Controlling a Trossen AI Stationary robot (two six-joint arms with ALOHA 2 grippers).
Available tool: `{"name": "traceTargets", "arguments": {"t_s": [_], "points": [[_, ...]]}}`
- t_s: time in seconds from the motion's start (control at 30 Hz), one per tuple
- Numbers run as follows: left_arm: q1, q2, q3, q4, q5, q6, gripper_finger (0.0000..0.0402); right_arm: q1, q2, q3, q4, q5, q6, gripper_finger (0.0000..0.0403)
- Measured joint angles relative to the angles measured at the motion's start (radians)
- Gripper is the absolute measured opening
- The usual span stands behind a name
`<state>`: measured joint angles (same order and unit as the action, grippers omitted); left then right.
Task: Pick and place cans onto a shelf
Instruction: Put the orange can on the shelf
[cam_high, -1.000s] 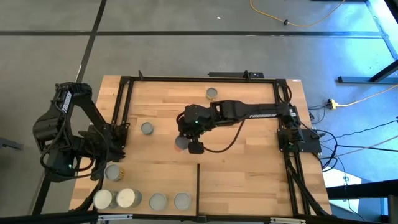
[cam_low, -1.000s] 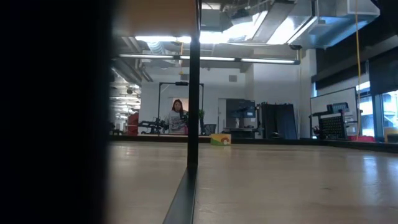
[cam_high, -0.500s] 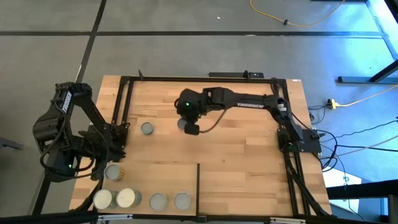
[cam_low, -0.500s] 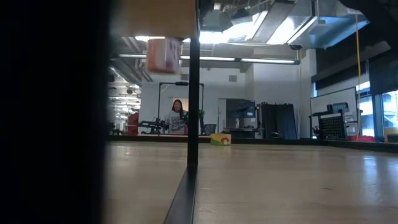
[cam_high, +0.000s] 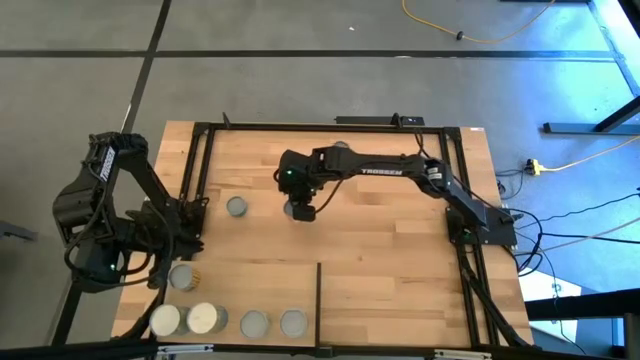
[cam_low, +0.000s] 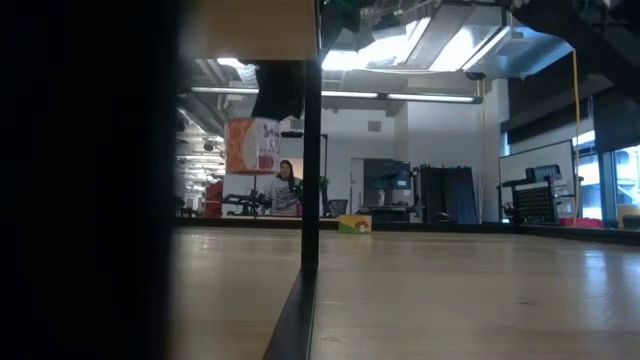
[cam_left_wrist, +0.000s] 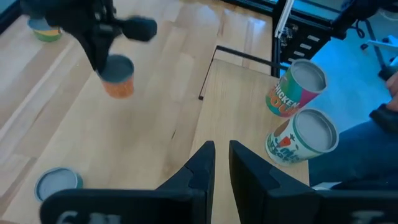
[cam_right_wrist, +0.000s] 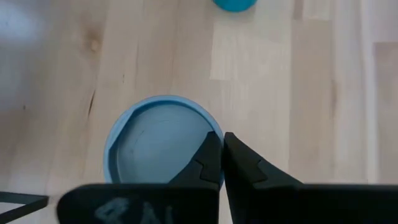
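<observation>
My right gripper (cam_high: 300, 207) hangs over the far middle of the table, shut on an orange-labelled can (cam_low: 252, 145) with a grey top (cam_right_wrist: 158, 146). A second can (cam_high: 237, 206) stands on the tabletop to its left. Several cans (cam_high: 254, 323) stand upright on the pale shelf (cam_high: 260, 290) at the near left, beside its thin black upright edge (cam_high: 318, 290). Two of them (cam_left_wrist: 297, 87) show in the left wrist view. My left gripper (cam_left_wrist: 221, 155) waits off the table's left edge, its fingers close together with nothing between them. My right gripper pinches the can's top rim (cam_right_wrist: 214, 129) between its two fingers, one over the recessed top and one outside the wall. The fingers come from above, slanting down. The can hangs upright below them, clear of the table.
A teal can (cam_right_wrist: 235, 3) stands on the table beyond the held one. Black frame rails (cam_high: 195, 180) run along the table's left, far and right sides. Bare planks lie between the held can and the shelf. A person (cam_low: 285, 185) is far back in the room.
My right gripper has swung toward the table's far edge and come down, still shut on the can. The can has dropped into the low view from above and still hangs upright.
</observation>
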<state>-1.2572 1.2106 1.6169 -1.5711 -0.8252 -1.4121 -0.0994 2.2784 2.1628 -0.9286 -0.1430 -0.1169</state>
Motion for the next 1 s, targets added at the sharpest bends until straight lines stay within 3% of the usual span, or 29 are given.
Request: {"name": "traceTargets", "arguments": {"t_s": [0.53,1.0], "points": [[0.000,0.000,0.000,0.000,-0.025,-0.002,0.0041,-0.021,0.114,0.000,0.038,-0.053,-0.021,0.0006],[0.002,0.000,0.000,0.000,-0.027,-0.002,0.0041,-0.035,0.112,-0.025,0.080,-0.025,-0.045,0.0007]]}}
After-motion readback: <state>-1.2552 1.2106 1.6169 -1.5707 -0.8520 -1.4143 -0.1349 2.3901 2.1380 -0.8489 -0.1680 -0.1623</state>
